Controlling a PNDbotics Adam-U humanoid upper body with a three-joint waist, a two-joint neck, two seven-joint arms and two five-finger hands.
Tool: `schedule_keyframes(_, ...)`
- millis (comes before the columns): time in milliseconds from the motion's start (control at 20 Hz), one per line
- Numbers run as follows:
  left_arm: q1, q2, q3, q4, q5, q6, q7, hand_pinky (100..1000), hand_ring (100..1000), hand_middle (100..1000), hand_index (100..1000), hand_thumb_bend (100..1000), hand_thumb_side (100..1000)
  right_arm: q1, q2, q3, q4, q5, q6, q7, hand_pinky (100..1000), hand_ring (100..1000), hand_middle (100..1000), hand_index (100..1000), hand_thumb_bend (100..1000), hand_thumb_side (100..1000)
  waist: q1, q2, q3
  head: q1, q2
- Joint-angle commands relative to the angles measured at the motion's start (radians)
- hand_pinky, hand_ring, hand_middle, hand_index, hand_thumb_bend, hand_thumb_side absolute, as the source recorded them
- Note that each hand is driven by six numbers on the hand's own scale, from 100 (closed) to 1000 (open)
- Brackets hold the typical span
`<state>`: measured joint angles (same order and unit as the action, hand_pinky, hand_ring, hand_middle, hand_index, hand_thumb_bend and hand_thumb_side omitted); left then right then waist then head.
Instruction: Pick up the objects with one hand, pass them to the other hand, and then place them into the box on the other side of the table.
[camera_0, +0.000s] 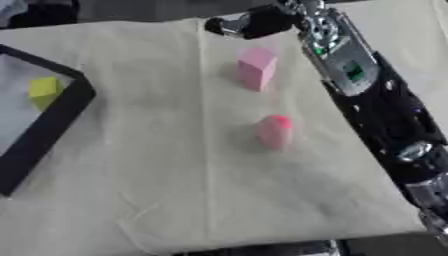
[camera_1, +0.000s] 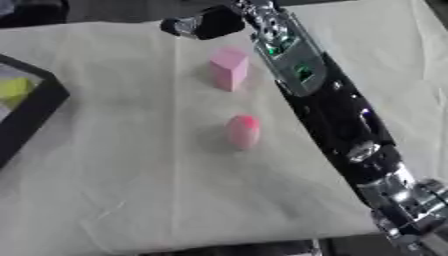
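Observation:
A pale pink block (camera_0: 257, 68) stands upright on the cream cloth, right of centre and toward the far side. A darker pink rounded piece (camera_0: 275, 131) stands nearer to me, below it. My right arm stretches from the lower right across the table's right side, and my right hand (camera_0: 249, 23) hovers beyond the pale pink block, near the far edge; it looks dark and bunched, holding nothing that I can see. A yellow block (camera_0: 44, 91) lies inside the black-rimmed box (camera_0: 63, 111) at the left. My left hand shows in no view.
The cream cloth (camera_0: 157, 175) covers the table and has folds running down its middle. The table's near edge runs along the bottom. Dark shapes sit beyond the far edge at the upper left.

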<state>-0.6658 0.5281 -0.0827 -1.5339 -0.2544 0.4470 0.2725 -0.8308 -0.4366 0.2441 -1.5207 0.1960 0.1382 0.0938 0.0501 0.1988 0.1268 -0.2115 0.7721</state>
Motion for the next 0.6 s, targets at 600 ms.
schedule_keyframes(600, -0.001, 0.064, 0.005, 0.010, -0.018, 0.005, -0.023, 747, 670, 607, 707, 369, 433, -0.162, -0.112, 0.079, 0.115, 0.161, 0.161, 0.228, 869, 777, 778, 884, 720, 273, -0.030, -0.027, -0.007, 0.034, -0.002)
